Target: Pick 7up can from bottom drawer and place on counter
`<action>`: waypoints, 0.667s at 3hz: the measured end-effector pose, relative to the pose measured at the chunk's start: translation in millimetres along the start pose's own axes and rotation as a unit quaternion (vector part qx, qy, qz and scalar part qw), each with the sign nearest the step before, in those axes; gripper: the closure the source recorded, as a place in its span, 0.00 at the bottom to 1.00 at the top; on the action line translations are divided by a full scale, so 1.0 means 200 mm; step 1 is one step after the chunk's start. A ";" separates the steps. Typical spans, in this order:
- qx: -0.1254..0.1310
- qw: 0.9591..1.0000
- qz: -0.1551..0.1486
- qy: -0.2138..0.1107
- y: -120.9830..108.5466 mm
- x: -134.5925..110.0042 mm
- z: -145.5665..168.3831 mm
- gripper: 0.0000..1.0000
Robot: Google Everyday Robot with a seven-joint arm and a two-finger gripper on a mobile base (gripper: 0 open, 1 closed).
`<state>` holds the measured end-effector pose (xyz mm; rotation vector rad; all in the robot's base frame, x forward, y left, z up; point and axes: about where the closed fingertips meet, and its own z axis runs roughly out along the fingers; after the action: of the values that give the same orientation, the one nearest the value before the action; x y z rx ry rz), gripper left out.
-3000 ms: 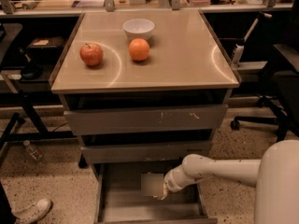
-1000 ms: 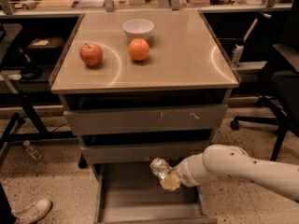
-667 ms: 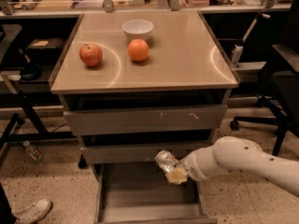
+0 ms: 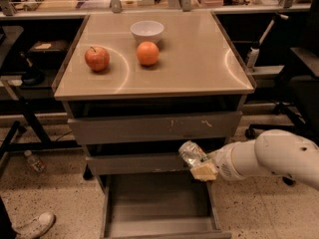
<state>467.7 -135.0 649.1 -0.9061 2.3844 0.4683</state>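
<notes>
My gripper (image 4: 200, 164) is shut on the 7up can (image 4: 191, 152), a shiny silvery can, tilted and held in the air in front of the middle drawer, above the right side of the open bottom drawer (image 4: 159, 203). The white arm reaches in from the right. The bottom drawer is pulled out and its visible floor shows nothing in it. The beige counter (image 4: 199, 59) lies above, well higher than the can.
On the counter stand a red apple (image 4: 97, 58), an orange (image 4: 148, 53) and a white bowl (image 4: 147, 32), all on its left and back part. A clear bottle (image 4: 34, 161) lies on the floor at left, near a shoe (image 4: 32, 225). An office chair (image 4: 299, 83) stands at right.
The gripper has risen out of the bottom drawer with the can and moved up and slightly right, from the drawer's inside to the level of the middle drawer front.
</notes>
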 end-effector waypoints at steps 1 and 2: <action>0.032 0.999 -0.007 -0.023 -0.04 -0.12 -0.20 1.00; 0.034 0.999 -0.007 -0.024 -0.04 -0.12 -0.21 1.00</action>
<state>473.3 -148.5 696.4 -0.8713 2.3352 0.3967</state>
